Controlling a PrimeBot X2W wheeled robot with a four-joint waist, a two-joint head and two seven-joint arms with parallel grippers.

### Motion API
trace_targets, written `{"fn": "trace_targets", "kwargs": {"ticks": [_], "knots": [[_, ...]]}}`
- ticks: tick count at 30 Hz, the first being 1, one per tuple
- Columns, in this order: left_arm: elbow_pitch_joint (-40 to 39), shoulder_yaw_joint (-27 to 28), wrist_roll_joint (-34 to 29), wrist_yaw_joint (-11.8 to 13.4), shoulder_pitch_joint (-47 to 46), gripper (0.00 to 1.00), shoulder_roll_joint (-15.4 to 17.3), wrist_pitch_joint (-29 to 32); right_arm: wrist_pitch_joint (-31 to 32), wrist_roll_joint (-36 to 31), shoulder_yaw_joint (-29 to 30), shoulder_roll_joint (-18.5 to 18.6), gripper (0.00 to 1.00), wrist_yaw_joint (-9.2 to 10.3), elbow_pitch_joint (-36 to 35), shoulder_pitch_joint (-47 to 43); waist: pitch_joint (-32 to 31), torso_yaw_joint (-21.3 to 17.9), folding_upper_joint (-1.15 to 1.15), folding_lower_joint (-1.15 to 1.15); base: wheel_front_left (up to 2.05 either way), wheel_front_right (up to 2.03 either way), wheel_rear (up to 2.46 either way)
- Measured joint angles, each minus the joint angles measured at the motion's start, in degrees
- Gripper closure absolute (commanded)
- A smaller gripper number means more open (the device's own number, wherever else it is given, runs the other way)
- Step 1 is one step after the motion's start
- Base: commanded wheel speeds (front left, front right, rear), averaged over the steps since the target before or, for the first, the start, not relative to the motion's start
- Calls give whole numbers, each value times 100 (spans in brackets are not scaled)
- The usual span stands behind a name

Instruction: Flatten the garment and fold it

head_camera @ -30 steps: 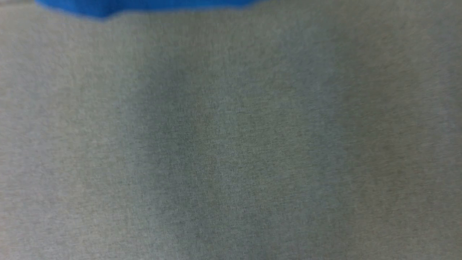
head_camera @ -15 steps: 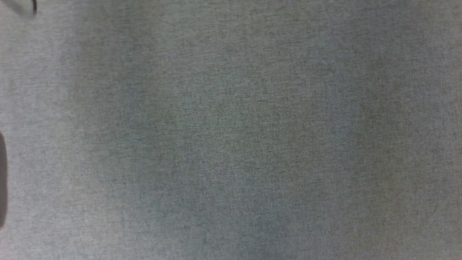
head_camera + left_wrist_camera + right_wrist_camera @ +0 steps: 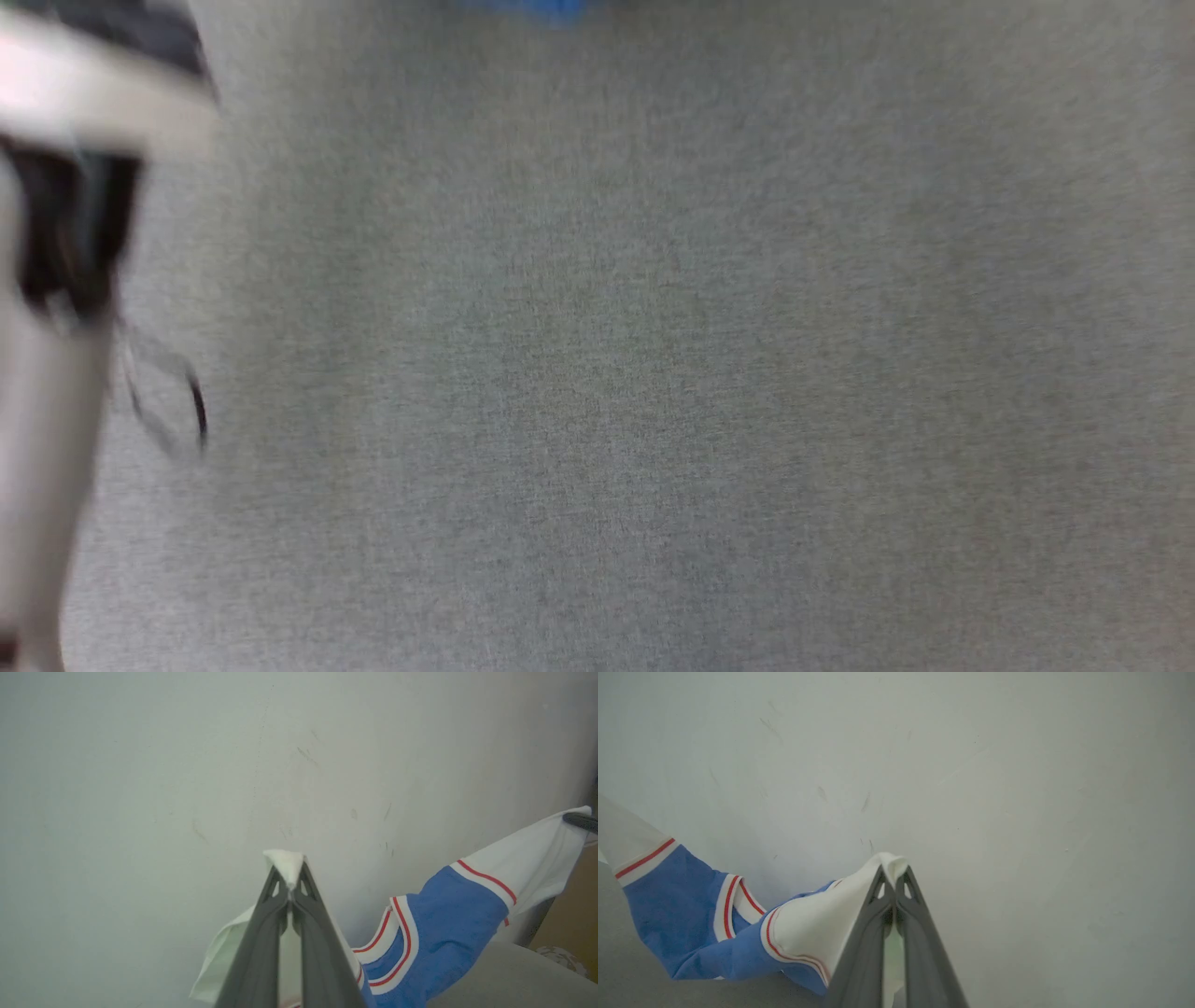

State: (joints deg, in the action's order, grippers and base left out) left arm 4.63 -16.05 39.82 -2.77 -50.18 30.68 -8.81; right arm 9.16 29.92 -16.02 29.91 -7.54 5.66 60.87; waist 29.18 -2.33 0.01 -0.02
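left tool (image 3: 289,879): clenched on a pinch of white sleeve cloth, a white nub poking out past the tips. right tool (image 3: 893,879): clenched the same way on the other white sleeve.

the garment (image 3: 448,914) hangs lifted between them, in front of a pale wall (image 3: 140,765). blue body and red-and-white trim sag in a slack curve below the line from tool to tool. its lower part seems to reach the grey table (image 3: 504,975); contact not certain.

key relation: the long axis runs sleeve to sleeve, from one tool to the other, across the robot's front. each arm has its own end and neither is nearer the middle. the sag suggests the tools stand closer together than the shirt's full span. my read: drawing them apart sideways would take up the slack before any laying down.

head view, blurred: broad bare table (image 3: 597,373) below, a blue sliver of the garment at that view's top, pale left forearm (image 3: 47,467) at its left side. no table edge or corner in sight, so the shirt cannot be placed against one.

room: plenty of open table for laying flat. the wall beyond the tools probably limits a forward swing.
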Motion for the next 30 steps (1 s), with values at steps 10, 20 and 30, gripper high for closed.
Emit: {"fn": "trace_targets", "kwargs": {"ticks": [10,20,30], "knots": [[-1521,-233,110,753,3393,100,248,114,528,238,975,-789,100,0,-1435,-3754,-910,-31,0,0,0,0,0],[-1567,-866,240,938,5360,100,626,708,1321,655,1330,-1088,100,1,-1980,-6427,-1782,52,0,0,0,0,0],[-1035,-1399,357,989,6427,100,776,1071,1655,1139,1480,-597,100,1,-1548,-8356,-2364,91,0,1,0,0,0]]}}
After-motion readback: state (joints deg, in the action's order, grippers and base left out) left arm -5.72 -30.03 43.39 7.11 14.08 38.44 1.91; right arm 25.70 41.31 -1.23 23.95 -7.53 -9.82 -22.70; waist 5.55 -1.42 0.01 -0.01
